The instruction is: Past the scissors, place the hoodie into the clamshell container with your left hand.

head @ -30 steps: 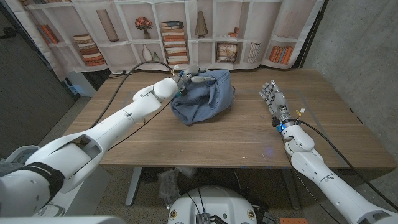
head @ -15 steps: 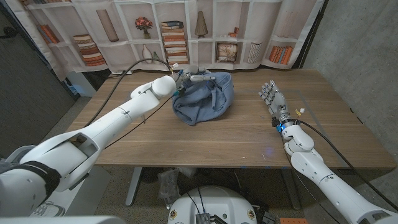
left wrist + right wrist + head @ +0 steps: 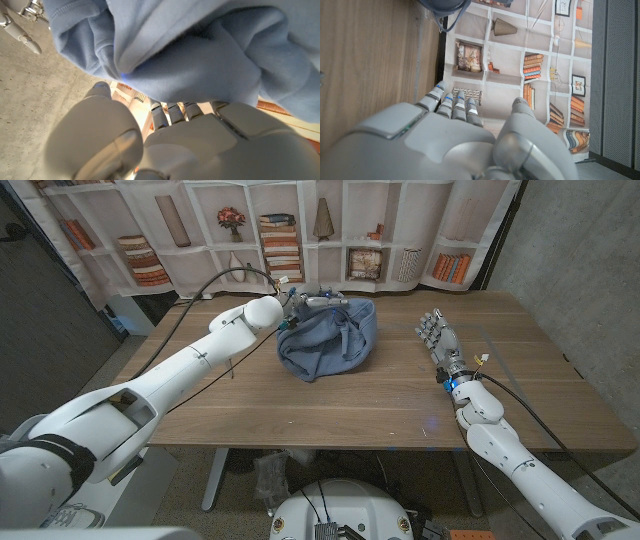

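Wooden table (image 3: 400, 395): left hand (image 3: 310, 304) fingers grip hoodie (image 3: 330, 340).

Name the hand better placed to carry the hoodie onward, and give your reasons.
Left. The left hand already grips the far top edge of the hoodie, bunched on the table. The right hand stands apart from it, holding nothing.
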